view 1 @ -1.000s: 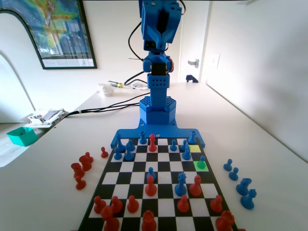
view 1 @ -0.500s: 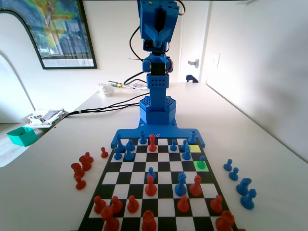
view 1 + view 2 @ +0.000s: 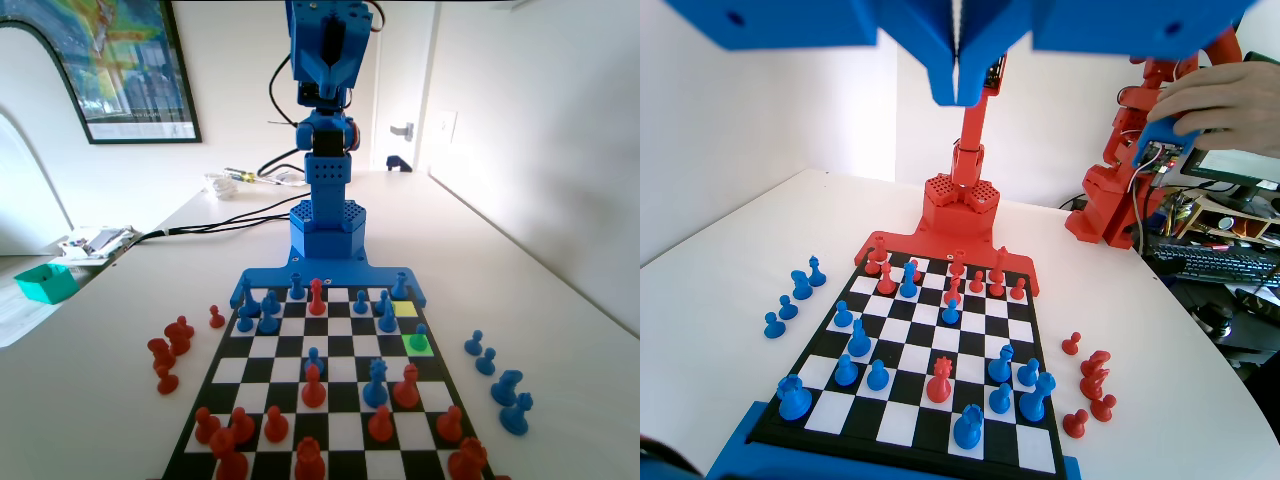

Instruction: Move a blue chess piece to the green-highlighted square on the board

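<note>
While the gripper (image 3: 956, 85) hangs at the wrist view's top, jaws pressed together, the blue chess piece (image 3: 420, 337) apparently stands on the green-highlighted square (image 3: 418, 345), right of centre.

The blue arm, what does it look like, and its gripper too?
The arm is blue plastic in blocky segments on a base with a perforated top, with black cables trailing from it across the table. The gripper has two flat blue jaws tapering to a point.

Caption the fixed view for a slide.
A blue pawn stands on the green square near the board's right edge; the blue arm is raised behind the board.
</note>
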